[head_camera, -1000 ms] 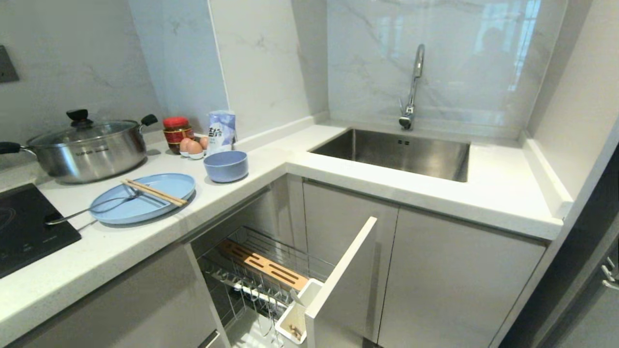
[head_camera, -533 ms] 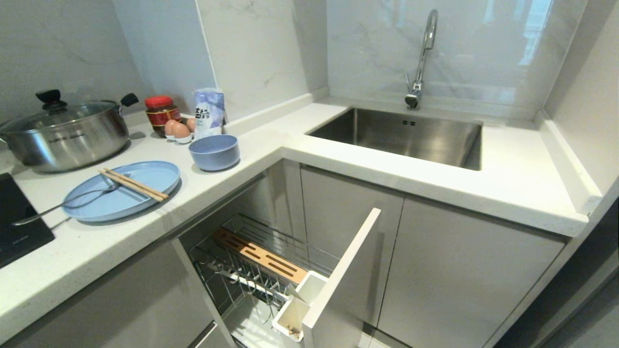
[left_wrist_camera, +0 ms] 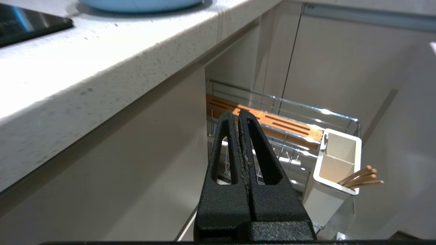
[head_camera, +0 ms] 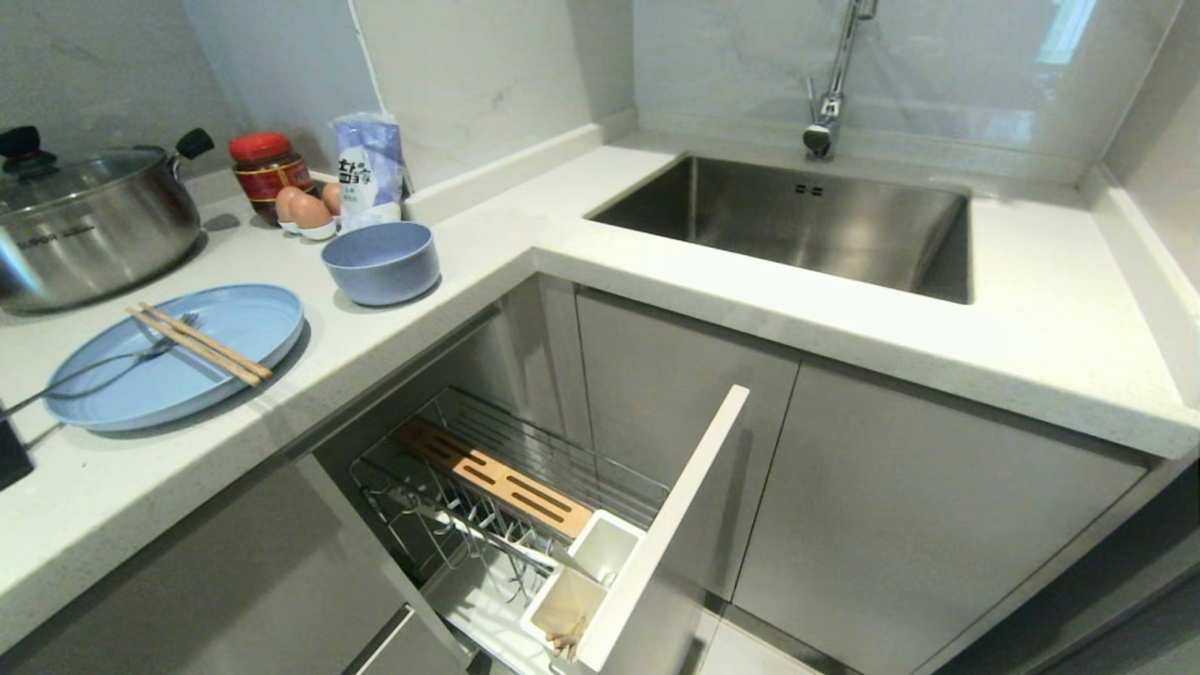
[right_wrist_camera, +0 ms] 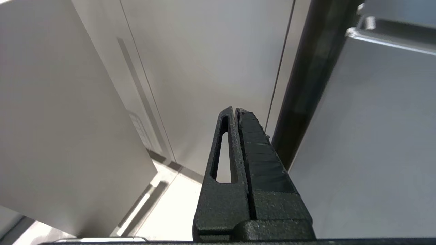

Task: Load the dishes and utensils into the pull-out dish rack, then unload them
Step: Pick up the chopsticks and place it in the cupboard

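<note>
Pull-out dish rack (head_camera: 525, 487) stands drawn out below the L-shaped countertop (head_camera: 394, 319), white front panel (head_camera: 666, 525) nearest. Its wooden strip (head_camera: 492, 476) runs along the far side; the white cutlery box (head_camera: 581, 586) sits against the panel with a few brown sticks (left_wrist_camera: 361, 177) poking out of it. Light blue plate (head_camera: 178, 356) lies on the counter at left, well apart from the rack, with chopsticks (head_camera: 199, 344) resting across it and a slim metal utensil (head_camera: 94, 370) lying over its left rim. Blue bowl (head_camera: 382, 262) sits right of and farther back than the plate, near the eggs (head_camera: 305, 211). Left gripper (left_wrist_camera: 240, 117) hangs below the counter edge facing the rack, fingers pressed together, empty. Right gripper (right_wrist_camera: 235, 114) faces plain cabinet doors (right_wrist_camera: 211, 68), fingers likewise together, empty.
</note>
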